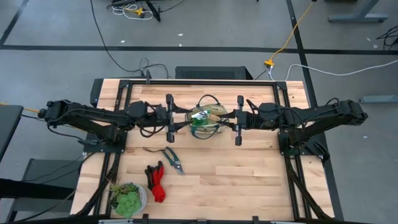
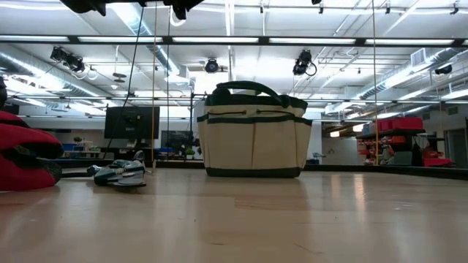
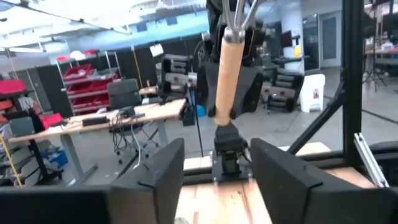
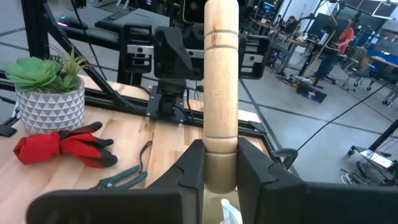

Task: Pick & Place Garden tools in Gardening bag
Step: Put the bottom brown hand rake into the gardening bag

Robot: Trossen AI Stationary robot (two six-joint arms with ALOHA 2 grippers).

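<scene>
The gardening bag (image 1: 205, 126), tan with dark green trim, stands at the table's middle, also in the low view (image 2: 254, 139). Above it my right gripper (image 4: 221, 155) is shut on a wooden-handled hand fork (image 4: 221, 68). My left gripper (image 3: 217, 180) faces it from the table's left, open, with the fork's handle (image 3: 225, 74) a little beyond its fingers. Green-handled pruning shears (image 1: 173, 158) and red-and-black gloves (image 1: 155, 182) lie flat on the table nearer the front. My right gripper pinches the fork's wooden handle at its free end (image 4: 221, 134) between its two fingers. It comes nearly level from the table's right. The handle stands up from the fingertips, across their line. The fork's metal end (image 3: 239, 18) is the far end, and it hangs clear above the bag.
A leafy plant in a pale pot (image 1: 129, 199) stands at the front left corner, near the gloves. Black frame rails (image 1: 292, 168) run along the table's left and right sides. Bare wood lies to the bag's front right.
</scene>
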